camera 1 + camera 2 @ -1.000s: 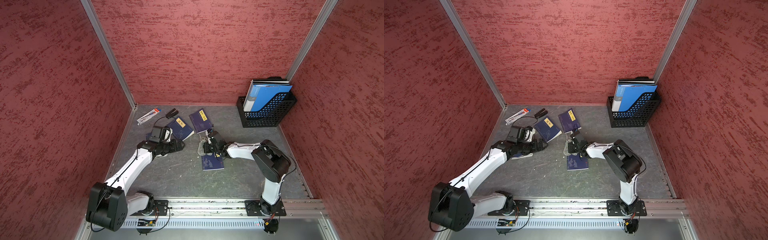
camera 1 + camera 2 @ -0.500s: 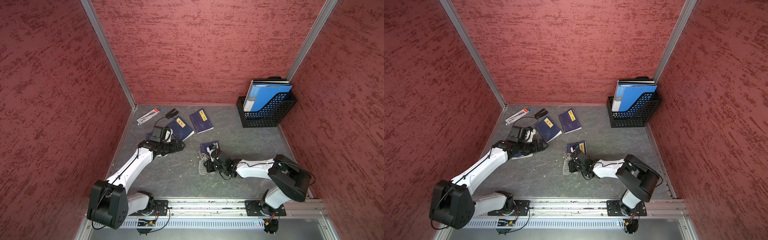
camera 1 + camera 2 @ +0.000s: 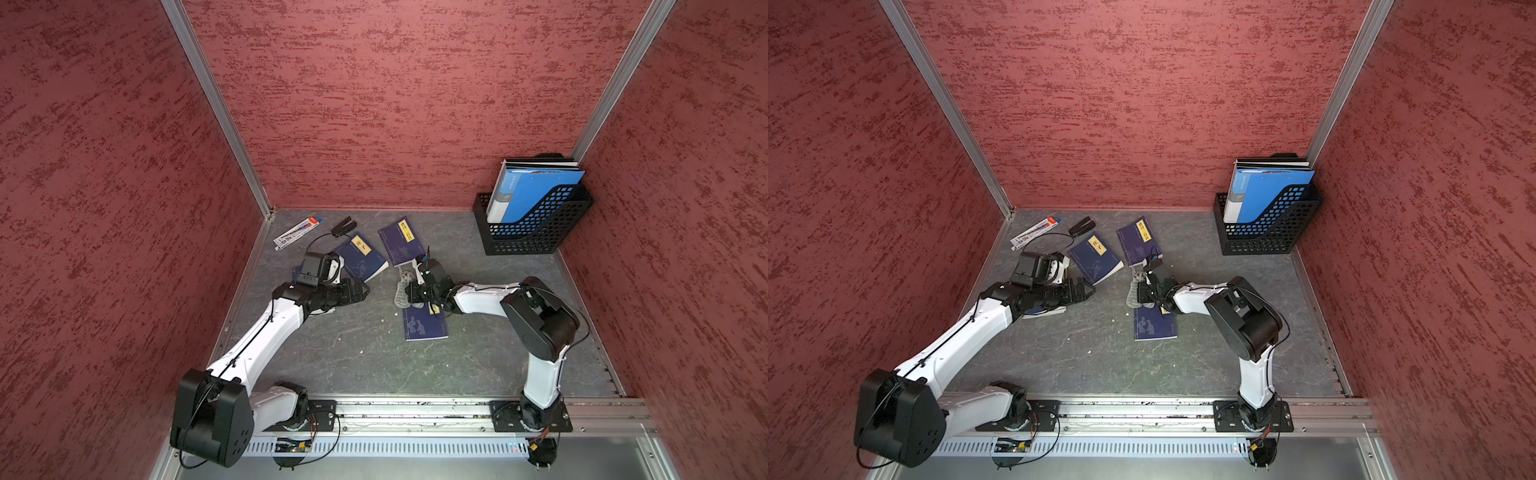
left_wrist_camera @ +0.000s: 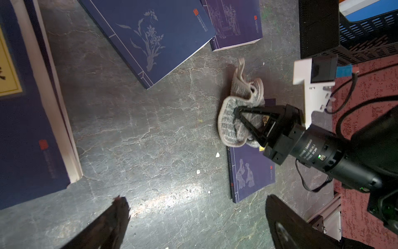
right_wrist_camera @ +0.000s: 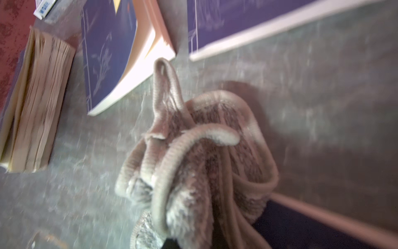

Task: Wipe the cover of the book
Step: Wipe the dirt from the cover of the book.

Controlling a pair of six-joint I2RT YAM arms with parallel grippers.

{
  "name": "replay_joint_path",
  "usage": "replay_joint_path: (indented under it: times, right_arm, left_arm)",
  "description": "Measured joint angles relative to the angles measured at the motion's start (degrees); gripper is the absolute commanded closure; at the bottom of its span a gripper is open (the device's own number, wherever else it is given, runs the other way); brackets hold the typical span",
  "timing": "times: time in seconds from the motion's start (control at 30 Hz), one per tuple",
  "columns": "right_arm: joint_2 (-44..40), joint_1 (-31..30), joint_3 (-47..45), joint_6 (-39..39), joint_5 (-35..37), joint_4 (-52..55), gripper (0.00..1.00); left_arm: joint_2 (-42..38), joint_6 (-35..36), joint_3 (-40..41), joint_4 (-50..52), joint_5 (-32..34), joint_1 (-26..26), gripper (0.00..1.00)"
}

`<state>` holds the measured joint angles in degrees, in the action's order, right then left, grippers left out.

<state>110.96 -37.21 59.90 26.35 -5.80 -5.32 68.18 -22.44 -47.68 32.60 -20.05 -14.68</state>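
The right gripper (image 4: 237, 111) is clenched tight on the grey cloth (image 4: 231, 127). The bunched cloth is pressed down on one end of the small dark blue book (image 4: 252, 172), and part of it spills off that end onto the table (image 4: 140, 129). In a top view the book (image 3: 424, 328) lies flat, partly beneath the right gripper. The left gripper (image 4: 196, 200) sits off to the side of the book with its jaws spread wide, gripping nothing, over bare table.

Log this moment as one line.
right gripper: shut on crumpled grey cloth | cloth: at end of small dark-blue paperback book | left gripper: open, empty
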Motion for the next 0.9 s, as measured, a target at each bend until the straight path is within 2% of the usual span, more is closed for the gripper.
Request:
replay_joint_path:
  times: [0.2,0.33,0.53,0.63,0.77,0.9]
  right_arm:
    - [-0.20,0.04,-0.52,-2.32,-0.20,0.31,0.92]
    - [-6.34,-1.25,-8.94,-1.46,-0.61,-1.31,0.92]
    - [-15.58,-8.13,-20.74,3.45,-1.05,-3.56,0.92]
    - [-18.36,-9.49,-24.90,5.92,-1.51,-5.88,0.91]
    - [-16.44,-8.63,-22.82,6.34,-1.55,-5.16,0.92]
    - [-9.46,-5.09,-14.51,4.66,-2.19,-4.87,0.93]
  left_arm:
    - [0.00,-0.17,0.00,0.02,0.70,0.00,0.00]
    - [0.04,-0.17,0.00,0.00,0.87,0.00,0.00]
    - [0.85,-0.17,0.00,-0.07,0.92,0.00,0.00]
    - [1.29,-0.20,0.00,-0.11,0.98,0.00,0.00]
    - [1.57,-0.20,0.00,-0.57,0.96,0.00,0.00]
    - [1.95,-0.22,0.11,-0.63,1.01,0.00,0.00]
